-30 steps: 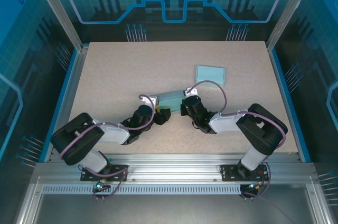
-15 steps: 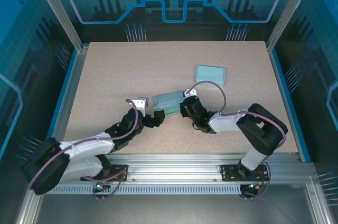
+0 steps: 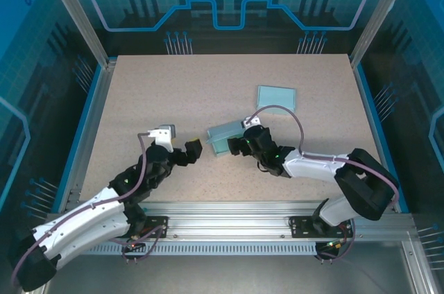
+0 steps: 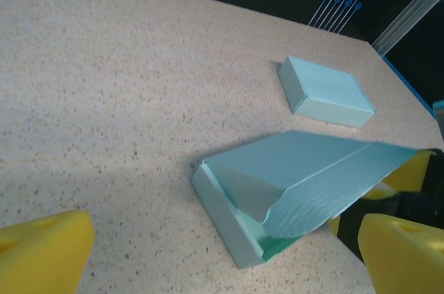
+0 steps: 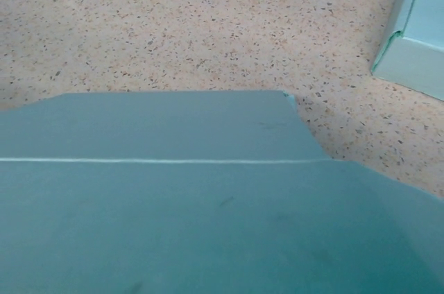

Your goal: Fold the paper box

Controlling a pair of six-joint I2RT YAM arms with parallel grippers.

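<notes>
Top external view: left gripper (image 3: pixel 187 153) hangs apart from the paper box (image 3: pixel 222 139), jaws spread wide with nothing between them. The box lies just ahead of its fingertips on the table (image 3: pixel 152 93). Right gripper (image 3: pixel 238 145) is up against the box's opposite end. Left wrist view: my yellow fingertips (image 4: pixel 43 252) frame the bottom corners, and the box sits ahead of and between them, tray flat on the table, lid (image 4: pixel 326 169) raised at a slant like a half-shut clamshell. A yellow pad (image 4: pixel 409 169) of the right gripper shows just behind the lid's far edge, which I take to be why the lid is propped rather than lying flat. Whether those fingers pinch the lid or merely stand around it, I cannot tell. Right wrist view: lid surface directly under the camera, a crease line running across it. Second box (image 4: pixel 325 91), closed, lies well beyond the fingers, out of the work's way. My read: fold unfinished; the lid needs pressing down and its front flap tucking into the tray. Risk: thin card may spring open, or the tray may skid.
</notes>
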